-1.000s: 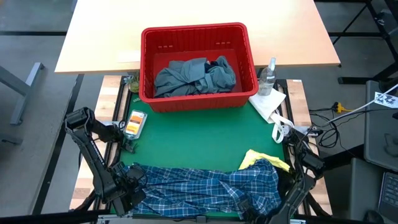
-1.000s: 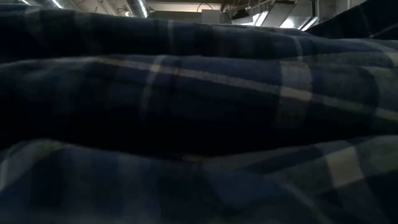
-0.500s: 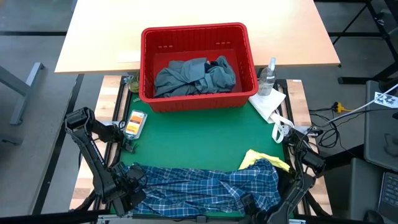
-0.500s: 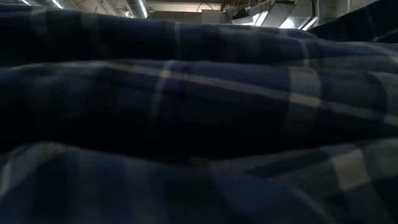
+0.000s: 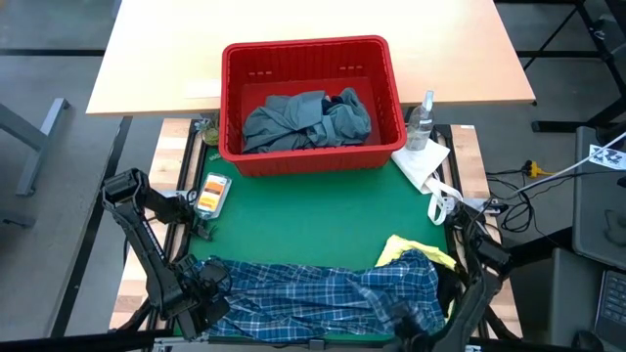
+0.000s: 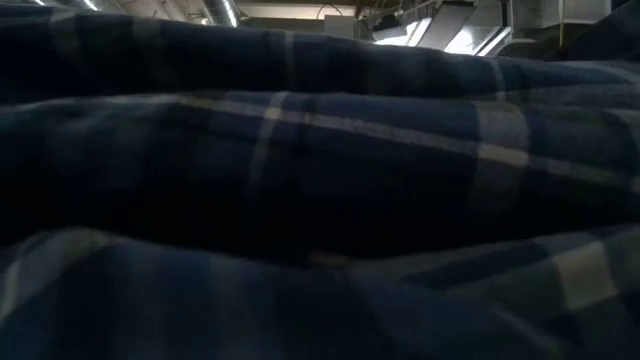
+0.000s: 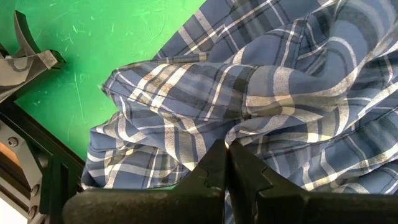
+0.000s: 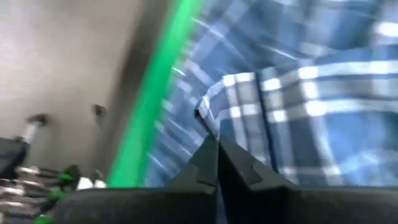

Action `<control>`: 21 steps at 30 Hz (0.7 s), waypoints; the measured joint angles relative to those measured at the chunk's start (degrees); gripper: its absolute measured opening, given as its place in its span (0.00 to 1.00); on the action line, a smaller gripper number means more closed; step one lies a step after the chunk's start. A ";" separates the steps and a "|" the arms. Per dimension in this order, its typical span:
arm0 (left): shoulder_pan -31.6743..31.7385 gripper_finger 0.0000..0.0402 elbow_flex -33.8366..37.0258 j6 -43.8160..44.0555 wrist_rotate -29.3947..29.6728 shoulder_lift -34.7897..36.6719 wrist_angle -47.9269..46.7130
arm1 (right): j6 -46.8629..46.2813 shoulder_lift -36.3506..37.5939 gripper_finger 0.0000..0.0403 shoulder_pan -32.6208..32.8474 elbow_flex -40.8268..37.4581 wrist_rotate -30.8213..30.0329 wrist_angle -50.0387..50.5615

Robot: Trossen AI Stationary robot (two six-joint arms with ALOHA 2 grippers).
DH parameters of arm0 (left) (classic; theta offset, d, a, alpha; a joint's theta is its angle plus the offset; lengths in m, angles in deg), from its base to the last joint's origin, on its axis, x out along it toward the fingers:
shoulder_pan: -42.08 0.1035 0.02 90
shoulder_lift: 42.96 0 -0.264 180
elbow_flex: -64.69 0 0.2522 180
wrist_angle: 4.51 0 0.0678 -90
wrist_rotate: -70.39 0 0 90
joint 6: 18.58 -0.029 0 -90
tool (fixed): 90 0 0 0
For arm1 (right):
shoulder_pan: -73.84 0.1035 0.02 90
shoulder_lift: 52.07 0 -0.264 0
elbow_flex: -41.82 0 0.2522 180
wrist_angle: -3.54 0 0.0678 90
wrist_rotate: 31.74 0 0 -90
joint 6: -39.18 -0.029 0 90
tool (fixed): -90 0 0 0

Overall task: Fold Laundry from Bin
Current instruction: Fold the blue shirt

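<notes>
The blue-white plaid shirt (image 5: 323,293) lies crumpled along the near edge of the green mat (image 5: 313,215) and fills the low view (image 6: 320,200). My left gripper (image 7: 227,148) is shut at the shirt's left end (image 5: 210,303). At the shirt's right near corner my right gripper (image 8: 216,144) is shut; cloth and the arm hide most of it in the high view. A small yellow garment (image 5: 411,248) lies under the shirt's far right edge. The red bin (image 5: 308,49) at the far side holds grey-blue garments (image 5: 308,119). My left gripper pinches a bunched fold of the plaid shirt (image 7: 239,134) between its two fingertips, coming from above and pointing down. Creases in the cloth run out from the fingertips. The rest of the shirt lies on the mat. My right gripper pinches a hemmed edge of the plaid shirt (image 8: 214,121) between its fingertips, from above. The cloth at the fingertips is raised off the mat; one layer or several, I cannot tell.
A spray bottle (image 5: 423,119) and a white cloth bag (image 5: 423,161) lie right of the bin. An orange-labelled packet (image 5: 211,194) lies at the mat's left edge and a small white object (image 5: 440,207) at its right edge. A wooden table (image 5: 147,59) stands behind.
My right gripper has shut on the shirt's right near corner and risen a little, tipping more steeply downward. The shirt's right end has been drawn up and toward the near right; its left end has stayed where it was.
</notes>
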 joint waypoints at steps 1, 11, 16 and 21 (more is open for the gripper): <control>-0.01 0.00 0.00 -0.01 0.00 0.00 0.00 | -1.32 0.01 0.01 0.14 2.00 -1.36 3.44; 0.01 0.00 0.00 1.42 3.62 0.00 -0.02 | -17.47 4.22 0.01 2.50 4.50 -14.89 9.40; 0.11 0.00 0.00 1.40 4.42 0.00 -0.26 | -20.25 8.64 0.00 3.66 -1.00 -15.37 9.36; 0.13 0.00 0.00 1.38 4.42 0.00 -0.28 | -20.28 15.47 0.00 3.65 -9.73 -14.17 9.36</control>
